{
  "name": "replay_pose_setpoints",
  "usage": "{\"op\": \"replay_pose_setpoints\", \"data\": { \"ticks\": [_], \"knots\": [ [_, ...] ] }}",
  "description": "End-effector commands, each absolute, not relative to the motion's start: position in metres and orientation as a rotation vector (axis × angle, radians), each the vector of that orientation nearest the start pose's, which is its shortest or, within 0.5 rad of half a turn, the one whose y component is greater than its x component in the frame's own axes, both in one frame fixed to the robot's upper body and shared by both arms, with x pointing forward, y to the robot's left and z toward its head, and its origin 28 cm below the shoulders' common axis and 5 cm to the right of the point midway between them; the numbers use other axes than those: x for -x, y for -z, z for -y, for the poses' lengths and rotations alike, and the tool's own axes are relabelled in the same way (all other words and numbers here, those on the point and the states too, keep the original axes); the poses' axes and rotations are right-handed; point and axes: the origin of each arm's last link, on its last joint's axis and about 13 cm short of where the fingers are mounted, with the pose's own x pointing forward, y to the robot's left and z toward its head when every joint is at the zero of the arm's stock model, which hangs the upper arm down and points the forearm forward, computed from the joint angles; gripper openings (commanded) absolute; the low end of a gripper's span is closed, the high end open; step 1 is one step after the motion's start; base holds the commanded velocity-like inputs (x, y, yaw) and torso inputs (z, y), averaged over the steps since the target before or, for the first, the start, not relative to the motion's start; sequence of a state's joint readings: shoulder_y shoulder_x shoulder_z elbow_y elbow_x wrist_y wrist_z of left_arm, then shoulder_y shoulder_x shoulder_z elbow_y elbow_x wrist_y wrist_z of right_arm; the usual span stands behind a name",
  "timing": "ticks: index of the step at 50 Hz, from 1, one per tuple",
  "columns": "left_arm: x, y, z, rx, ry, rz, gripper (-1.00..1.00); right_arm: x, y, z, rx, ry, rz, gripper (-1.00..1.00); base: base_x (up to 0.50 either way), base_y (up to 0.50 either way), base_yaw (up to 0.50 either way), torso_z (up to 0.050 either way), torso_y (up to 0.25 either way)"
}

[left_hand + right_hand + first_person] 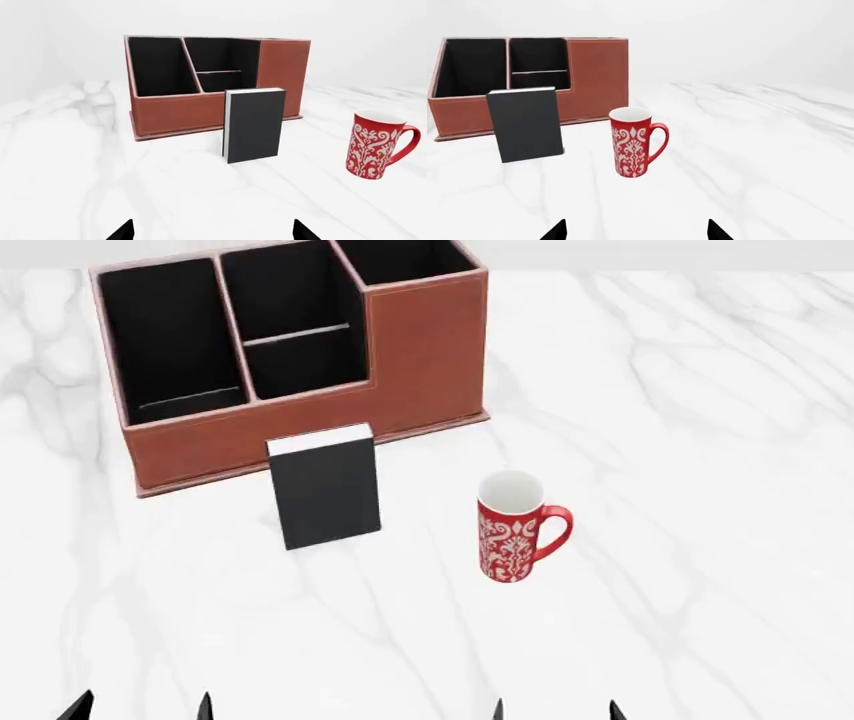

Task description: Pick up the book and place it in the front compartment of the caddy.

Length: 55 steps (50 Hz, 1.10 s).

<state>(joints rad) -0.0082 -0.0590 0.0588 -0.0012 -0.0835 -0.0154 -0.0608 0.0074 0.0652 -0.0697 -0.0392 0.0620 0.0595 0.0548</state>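
Standing upright on the white marble table, the book has not been touched, so the whole task is ahead: grasp, lift, carry, lower.

Going left to right in the head view, the left gripper shows only as two dark fingertips at the near edge. They stand apart with nothing between them, so it is released and empty. Ahead of it and well apart sits the caddy, its open top toward the camera. The long full-length cell lies on its far left, and the front compartment is the nearer of the two short cells split by a thin crosswise divider. That cell looks bare, black-lined, with nothing in it.

The book is ahead of the left gripper and a little to its right, just in front of the caddy's low wall, cover facing the robot and white page edges on top. In the left wrist view the book sits almost between the left gripper's fingertips, which suggests this arm is the better lined up for the reach.

Further right is the red-and-white mug, near the book but apart from it, and straight ahead of the right gripper. That gripper is also spread open and holds nothing. The mug may crowd any approach from that side.
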Motion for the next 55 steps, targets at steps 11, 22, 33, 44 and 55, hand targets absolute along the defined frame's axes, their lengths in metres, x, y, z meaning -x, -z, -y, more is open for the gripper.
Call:
{"op": "replay_pose_setpoints", "data": {
  "ticks": [11, 22, 33, 44, 55],
  "knots": [
    [-0.237, -0.113, -0.223, -0.014, -0.035, 0.233, 1.00, -0.238, -0.137, 0.114, 0.060, -0.004, 0.268, 1.00, 0.00, 0.00, 0.00, 0.000, 0.000],
    [-0.231, -0.176, -0.230, -0.005, -0.036, 0.415, 1.00, -0.225, -0.200, 0.121, 0.088, 0.012, 0.457, 1.00, 0.00, 0.00, 0.00, 0.000, 0.000],
    [-0.217, -0.199, -0.235, 0.000, -0.053, 0.499, 1.00, -0.209, -0.223, 0.125, 0.091, 0.025, 0.547, 1.00, 0.00, 0.00, 0.00, 0.000, 0.000],
    [-0.211, -0.209, -0.236, 0.001, -0.053, 0.536, 1.00, -0.201, -0.231, 0.127, 0.093, 0.027, 0.587, 1.00, 0.00, 0.00, 0.00, 0.000, 0.000],
    [-0.209, -0.211, -0.236, 0.000, -0.050, 0.546, 1.00, -0.197, -0.234, 0.128, 0.091, 0.018, 0.618, 1.00, 0.00, 0.00, 0.00, 0.000, 0.000]
  ]
}}
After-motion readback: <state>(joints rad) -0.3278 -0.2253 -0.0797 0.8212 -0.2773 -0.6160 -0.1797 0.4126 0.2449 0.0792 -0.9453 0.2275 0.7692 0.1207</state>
